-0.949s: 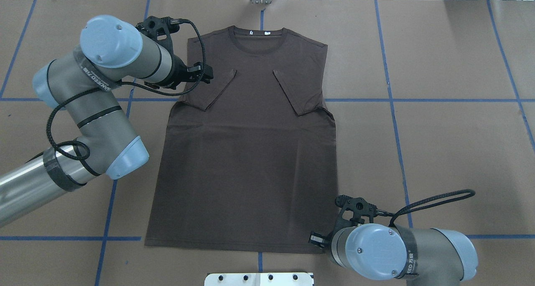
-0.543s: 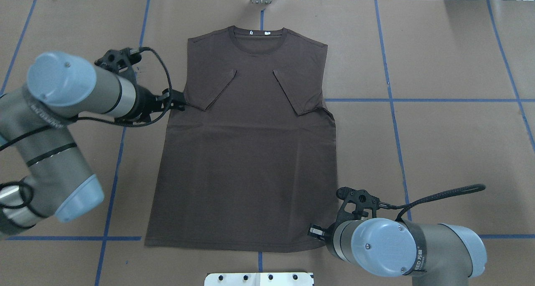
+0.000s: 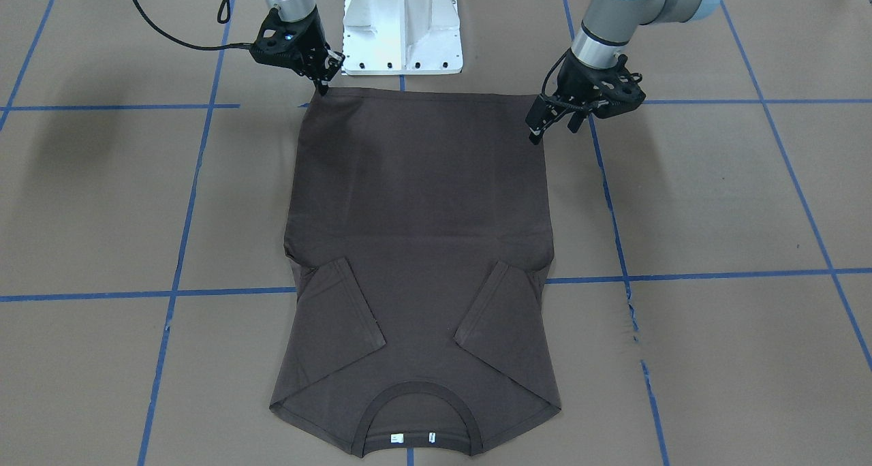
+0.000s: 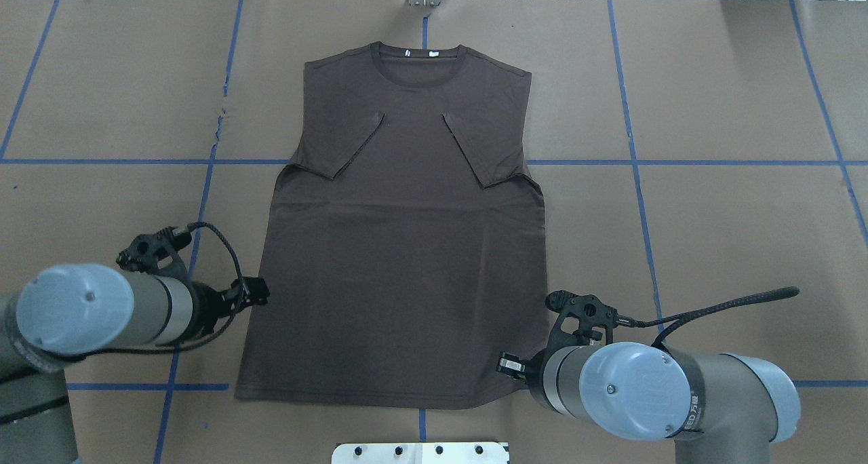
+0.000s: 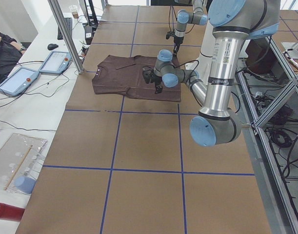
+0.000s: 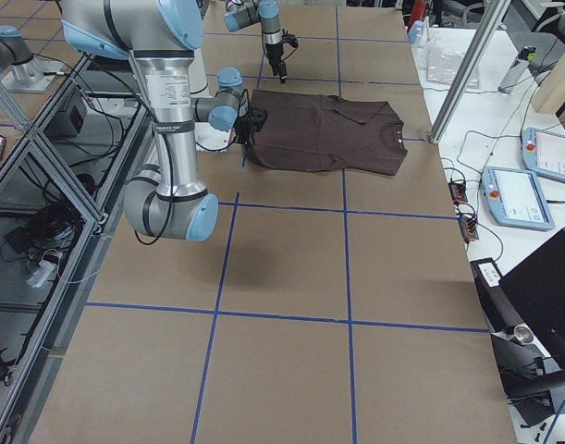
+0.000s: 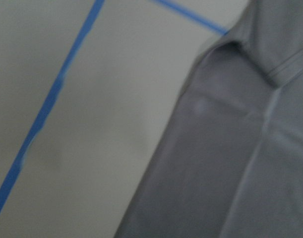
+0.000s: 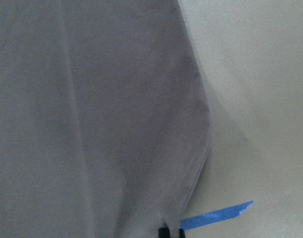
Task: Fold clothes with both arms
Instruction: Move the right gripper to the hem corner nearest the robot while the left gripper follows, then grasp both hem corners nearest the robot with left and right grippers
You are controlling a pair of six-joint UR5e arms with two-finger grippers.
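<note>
I see the T-shirt flat on the table, sleeves folded in. My left gripper hangs just beside its side edge near the hem, jaws parted. My right gripper touches the other hem corner, but I cannot tell whether it grips.

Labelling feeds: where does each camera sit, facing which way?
Front-facing: across the table, facing the robot; T-shirt, left pincer, right pincer, base.
Overhead: behind the robot, looking down; left arm, right arm.
Left side: table's left end; left arm nearest.
Right side: opposite end; right arm nearest.
Left wrist: shirt's edge; no pincer.
Right wrist: shirt's edge; black pincer tip.
All show the T-shirt.
</note>
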